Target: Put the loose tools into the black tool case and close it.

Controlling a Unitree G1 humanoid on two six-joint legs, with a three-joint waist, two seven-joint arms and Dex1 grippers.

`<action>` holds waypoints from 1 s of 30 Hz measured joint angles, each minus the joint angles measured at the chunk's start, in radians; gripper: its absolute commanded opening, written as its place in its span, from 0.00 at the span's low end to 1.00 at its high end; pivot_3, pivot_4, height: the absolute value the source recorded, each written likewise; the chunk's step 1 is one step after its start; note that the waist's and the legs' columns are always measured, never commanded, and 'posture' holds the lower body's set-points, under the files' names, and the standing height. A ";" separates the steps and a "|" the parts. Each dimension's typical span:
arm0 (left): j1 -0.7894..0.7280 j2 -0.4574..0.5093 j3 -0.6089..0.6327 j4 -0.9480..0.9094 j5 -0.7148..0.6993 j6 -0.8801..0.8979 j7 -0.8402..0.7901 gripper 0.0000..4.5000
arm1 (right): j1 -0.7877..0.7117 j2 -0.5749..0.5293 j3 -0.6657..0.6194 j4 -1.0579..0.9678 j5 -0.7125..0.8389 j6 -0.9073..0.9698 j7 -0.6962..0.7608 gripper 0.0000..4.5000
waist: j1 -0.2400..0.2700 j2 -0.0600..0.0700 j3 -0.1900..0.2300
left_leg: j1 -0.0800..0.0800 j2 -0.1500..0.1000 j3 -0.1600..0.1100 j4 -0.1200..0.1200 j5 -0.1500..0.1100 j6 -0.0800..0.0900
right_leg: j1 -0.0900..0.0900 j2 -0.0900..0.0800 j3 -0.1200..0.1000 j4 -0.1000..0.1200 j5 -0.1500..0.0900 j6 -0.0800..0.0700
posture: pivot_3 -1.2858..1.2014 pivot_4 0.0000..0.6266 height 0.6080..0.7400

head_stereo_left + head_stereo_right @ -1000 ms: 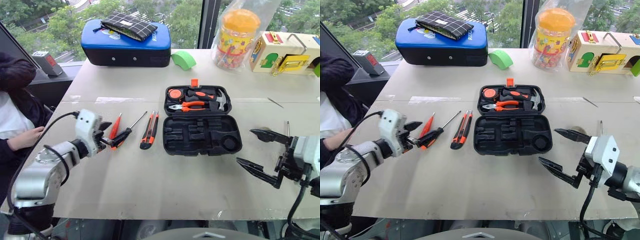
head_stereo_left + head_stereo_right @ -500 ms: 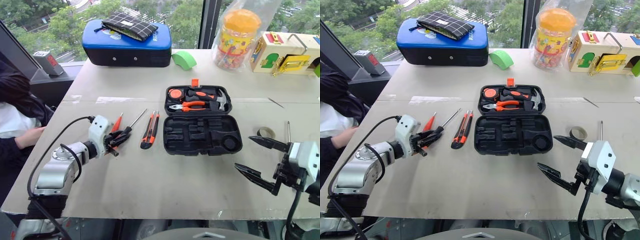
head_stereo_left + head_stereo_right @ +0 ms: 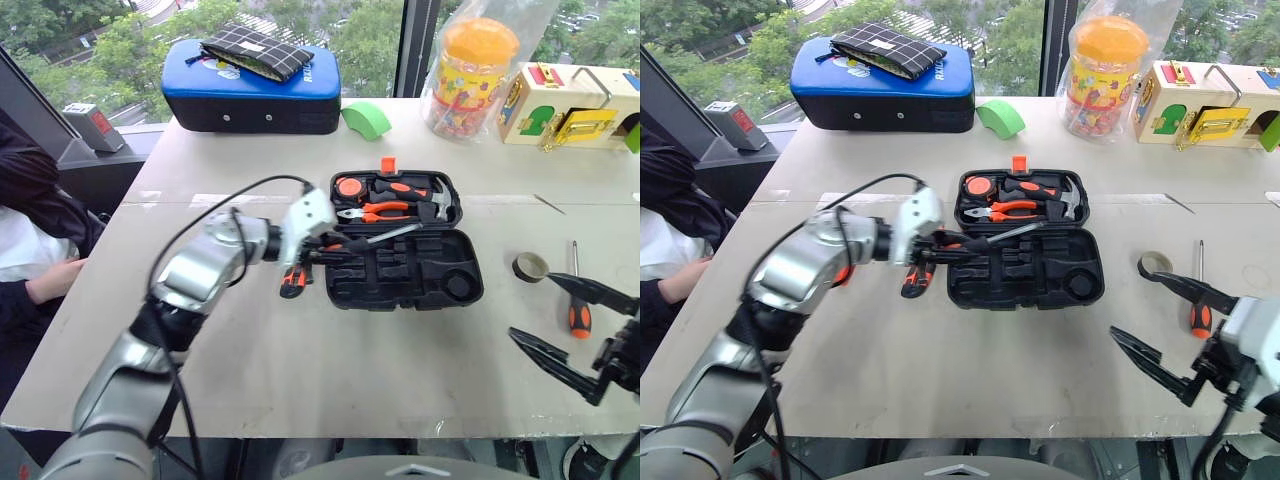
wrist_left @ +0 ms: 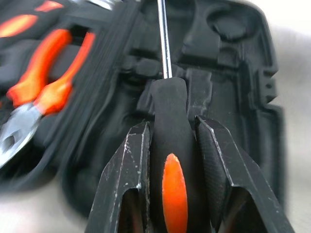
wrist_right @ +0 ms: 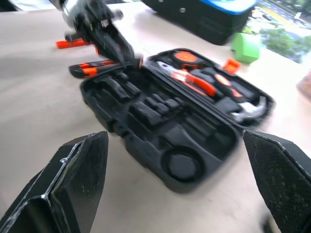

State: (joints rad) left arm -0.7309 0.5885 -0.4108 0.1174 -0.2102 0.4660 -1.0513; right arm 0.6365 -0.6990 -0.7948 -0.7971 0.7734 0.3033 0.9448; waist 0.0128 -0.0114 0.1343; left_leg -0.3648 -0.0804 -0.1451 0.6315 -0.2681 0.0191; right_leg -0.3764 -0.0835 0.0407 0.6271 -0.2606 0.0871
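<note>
The black tool case lies open mid-table, its upper half holding pliers, a hammer and a tape measure. My left gripper is shut on a black screwdriver with an orange stripe; its shaft reaches over the case's recessed half. The folding utility knife lies just left of the case, partly behind that hand. A red screwdriver lies further left. Right of the case sit a small tape roll and another screwdriver. My right gripper hangs open beside them, holding nothing.
At the back stand a blue-topped case with a checked pouch, a green object, an orange-lidded jar and a wooden latch box. A person sits at the table's left edge.
My left gripper shut on the black screwdriver, lifted it and swung right over the case. The right arm drew back to the right, uncovering the tape roll and a screwdriver.
</note>
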 measured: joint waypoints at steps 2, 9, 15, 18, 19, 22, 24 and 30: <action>-0.058 -0.047 -0.045 0.128 0.078 -0.083 0.000 0.18 | 0.006 -0.026 -0.062 0.036 0.016 0.000 0.030 1.00 | -0.001 -0.001 0.001 | 0.000 0.000 0.001 0.000 0.000 0.000 | 0.000 0.000 0.000 0.000 0.000 0.000 | 0.52 0.24 1.00; -0.186 -0.118 -0.107 0.405 0.221 -0.296 -0.036 0.18 | 0.003 -0.049 -0.115 0.073 0.026 0.003 0.068 1.00 | 0.001 -0.003 0.002 | -0.001 0.000 0.000 0.001 0.000 0.000 | 0.000 0.000 0.000 0.000 0.000 0.001 | 0.52 0.24 1.00; -0.277 -0.139 -0.136 0.615 0.330 -0.568 -0.045 0.18 | 0.009 -0.016 -0.082 0.052 0.013 0.002 0.050 1.00 | 0.002 -0.003 0.002 | -0.001 -0.001 0.000 0.002 0.000 0.001 | 0.000 -0.001 0.000 0.000 0.001 0.003 | 0.52 0.24 1.00; -0.311 -0.157 -0.130 0.703 0.349 -0.652 -0.057 0.40 | 0.009 -0.007 -0.065 0.050 -0.002 0.001 0.047 1.00 | 0.002 -0.003 0.002 | -0.001 -0.001 0.000 0.002 0.000 0.001 | 0.000 -0.001 0.000 0.000 0.001 0.003 | 0.52 0.24 1.00; -0.320 -0.162 -0.128 0.725 0.355 -0.673 -0.062 0.48 | 0.008 -0.006 -0.062 0.050 -0.006 0.001 0.046 1.00 | 0.003 -0.003 0.002 | -0.001 -0.001 -0.001 0.002 0.000 0.001 | 0.000 -0.001 -0.001 0.000 0.001 0.004 | 0.52 0.24 1.00; -0.346 -0.167 -0.102 0.765 0.374 -0.735 -0.048 0.71 | 0.008 -0.004 -0.043 0.043 -0.012 0.000 0.043 1.00 | 0.008 -0.002 0.001 | -0.002 -0.002 -0.002 0.004 0.000 0.001 | 0.000 -0.002 -0.002 0.001 0.002 0.004 | 0.52 0.24 1.00; -0.344 -0.182 -0.051 0.768 0.352 -0.714 -0.040 0.80 | 0.015 0.002 -0.043 0.030 -0.015 0.000 0.040 1.00 | 0.006 -0.003 0.002 | -0.003 -0.002 -0.002 0.004 0.000 0.001 | 0.000 -0.001 -0.002 0.002 0.002 0.004 | 0.52 0.24 1.00; -0.267 -0.221 0.151 0.485 0.118 -0.192 -0.092 0.42 | 0.026 0.029 -0.037 0.021 -0.027 -0.004 0.028 1.00 | -0.004 -0.002 0.001 | -0.003 -0.002 -0.002 0.005 0.000 0.001 | -0.001 -0.001 -0.002 0.003 0.000 0.007 | 0.52 0.24 1.00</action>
State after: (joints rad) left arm -0.9980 0.3677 -0.2601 0.6022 -0.0917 0.2736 -1.1433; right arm 0.6624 -0.6696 -0.8319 -0.7757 0.7460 0.2990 0.9725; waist 0.0084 -0.0133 0.1352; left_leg -0.3673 -0.0822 -0.1475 0.6362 -0.2679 0.0197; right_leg -0.3769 -0.0846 0.0385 0.6305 -0.2609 0.0940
